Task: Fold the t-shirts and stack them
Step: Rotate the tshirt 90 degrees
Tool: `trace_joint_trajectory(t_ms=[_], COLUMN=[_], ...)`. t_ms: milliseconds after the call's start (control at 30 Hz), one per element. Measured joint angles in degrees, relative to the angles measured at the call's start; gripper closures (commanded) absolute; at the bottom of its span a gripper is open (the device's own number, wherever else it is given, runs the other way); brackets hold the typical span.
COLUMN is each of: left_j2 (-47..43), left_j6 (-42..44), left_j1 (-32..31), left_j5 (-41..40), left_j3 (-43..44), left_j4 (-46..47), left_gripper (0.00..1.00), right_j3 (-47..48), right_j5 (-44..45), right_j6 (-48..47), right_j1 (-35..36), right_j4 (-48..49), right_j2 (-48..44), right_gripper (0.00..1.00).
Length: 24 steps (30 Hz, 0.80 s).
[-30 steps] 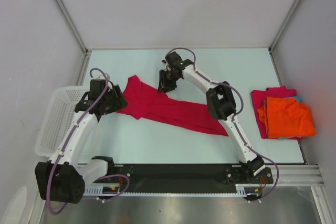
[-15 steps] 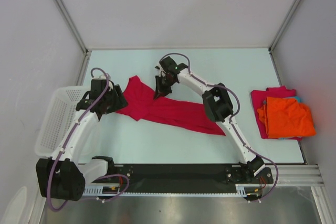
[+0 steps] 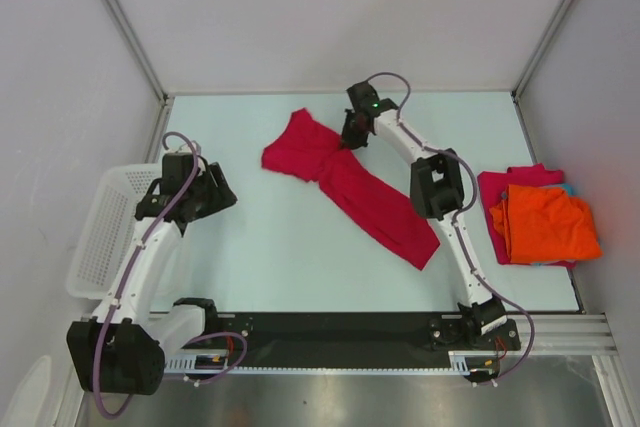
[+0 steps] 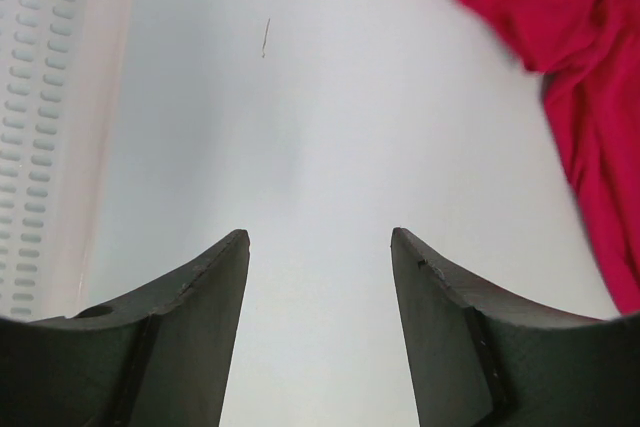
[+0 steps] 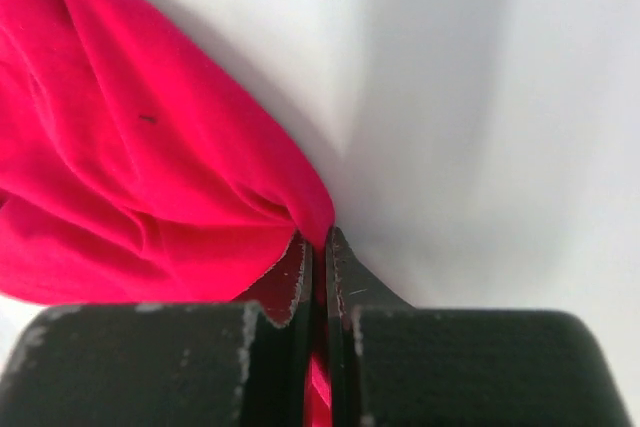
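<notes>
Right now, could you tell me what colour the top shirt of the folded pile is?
The top shirt is orange; the top external view shows it best.

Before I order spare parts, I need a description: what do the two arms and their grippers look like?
The left arm and right arm have white links, black joints and black bases, with purple cables looping along them. The left gripper has dark, curved, tapering fingers; the right gripper has dark, flat-faced ones.

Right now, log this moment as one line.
left gripper: open, empty | right gripper: shut on red shirt | red shirt: unfolded, mid-table | shirt stack: orange on top, right side | basket: left side
</notes>
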Motion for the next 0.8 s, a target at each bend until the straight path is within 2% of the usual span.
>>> trace_joint_trajectory(t_ms=[267,400,467,567,800], left_j2=[-1.0,-1.0,-1.0,-1.0,-1.0], left_j6=[0.0,0.0,0.0,0.0,-0.3], left_j1=[0.0,0.0,0.0,0.0,0.0], left_j5=[1.0,1.1,1.2,1.4,3.9], left_j3=[-0.1,-0.5,-0.6,-1.2,-1.7], left_j4=[-0.4,-0.4,-0.4,-0.4,-0.2], left_gripper=[0.36,0.35,0.35,0.35,0.36], right_j3=[4.7,4.7,4.7,4.7,5.4], right_j5=[7.1,7.4,7.2,6.3,6.2], right_j6=[2.1,2.0,1.7,1.0,-1.2], right_j1=[-12.4,-13.8,-13.5,-12.8,-12.6], right_j4=[-1.4,-1.4,-1.0,-0.3,0.3], right_j2=[2.2,2.2,2.2,2.2,2.2], right_gripper=[1.00,0.75,0.74,0.61,0.60])
